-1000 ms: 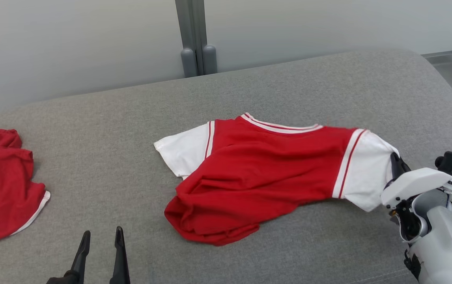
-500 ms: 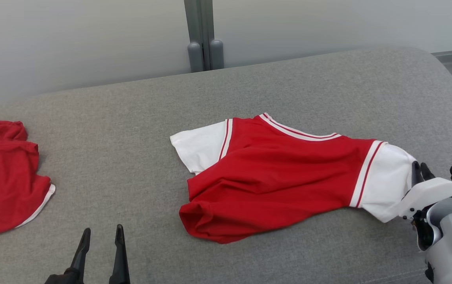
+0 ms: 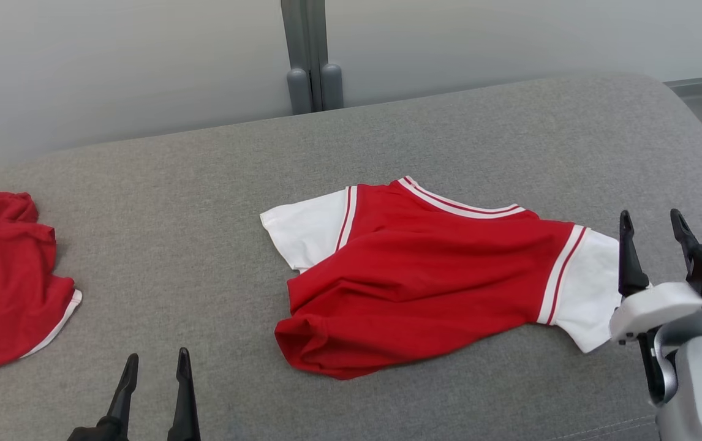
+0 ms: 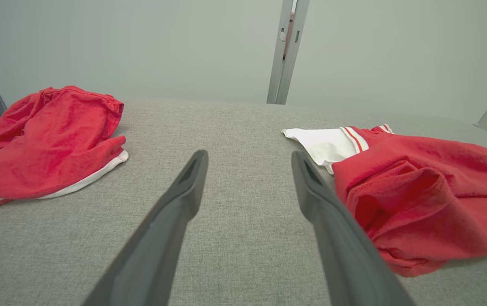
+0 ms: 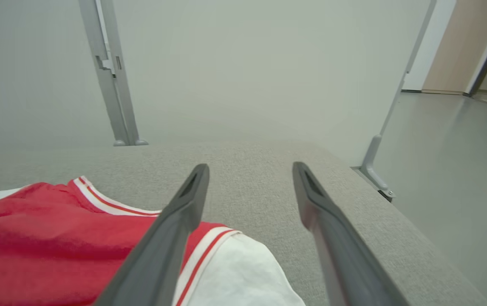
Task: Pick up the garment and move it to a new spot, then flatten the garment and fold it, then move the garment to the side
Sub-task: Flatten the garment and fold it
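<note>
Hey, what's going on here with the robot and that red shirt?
A two-armed robot is working on a red T-shirt with white sleeves, which lies on the grey fabric-covered surface, roughly spread but bunched at its near hem. The right claw is open by one white sleeve, gripping nothing. The left claw is open too, idle near the front edge. A crumpled red garment sits far left.
</note>
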